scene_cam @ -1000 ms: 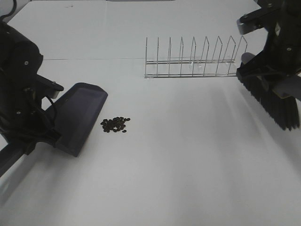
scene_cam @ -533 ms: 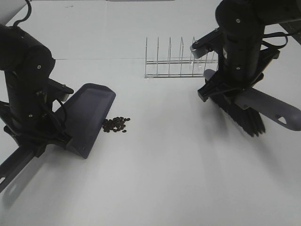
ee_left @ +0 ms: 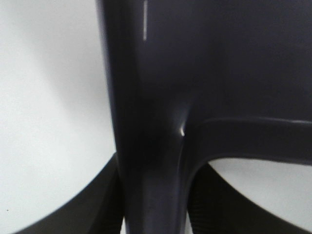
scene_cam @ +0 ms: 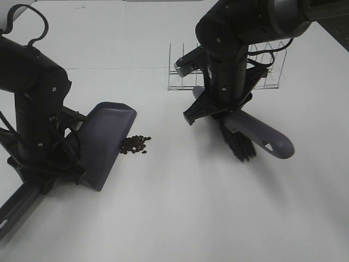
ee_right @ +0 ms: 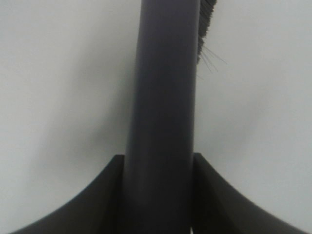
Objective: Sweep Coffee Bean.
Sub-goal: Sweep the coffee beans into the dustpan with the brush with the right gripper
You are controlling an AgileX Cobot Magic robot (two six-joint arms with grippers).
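White table point(scene_cam: 180, 218) carries everything. The grey dustpan point(scene_cam: 106, 136) slopes lip-down, its handle pinched tight by the left gripper point(ee_left: 156, 214). Well off the dustpan's open side, the brush point(scene_cam: 256, 139) hangs in the right gripper point(ee_right: 158, 195), whose fingers are clamped on the handle, bristles low. The coffee bean point(scene_cam: 135, 144) pile lies just beside the dustpan's lip. A good sweep probably lands the bristles on the pile's side away from the dustpan, then pulls low and slowly toward its lip.
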